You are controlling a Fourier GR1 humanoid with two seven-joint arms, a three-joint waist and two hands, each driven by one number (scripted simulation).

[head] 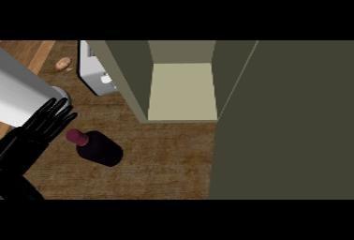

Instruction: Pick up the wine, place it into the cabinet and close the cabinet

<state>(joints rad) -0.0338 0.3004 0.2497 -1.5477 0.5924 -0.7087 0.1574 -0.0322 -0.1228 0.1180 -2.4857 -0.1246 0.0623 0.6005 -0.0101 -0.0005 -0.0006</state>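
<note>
Black and straight-fingered, the left hand [43,123] fills the lower left of the frame, its fingers spread wide and holding nothing, tips reaching up toward a tall grey cylinder [24,91] at the left edge. Just to its right, apart from the fingertips, the wine [98,146] stands on the wooden table [166,164], seen from above with its red cap tilted toward the hand (a stance that seems to leave it ready for a side grasp). Beyond, in the upper middle, the cabinet [181,89] shows its pale bare shelf, and its open door [283,122] covers the right of the frame, so the way in looks free. No right hand shows.
</note>
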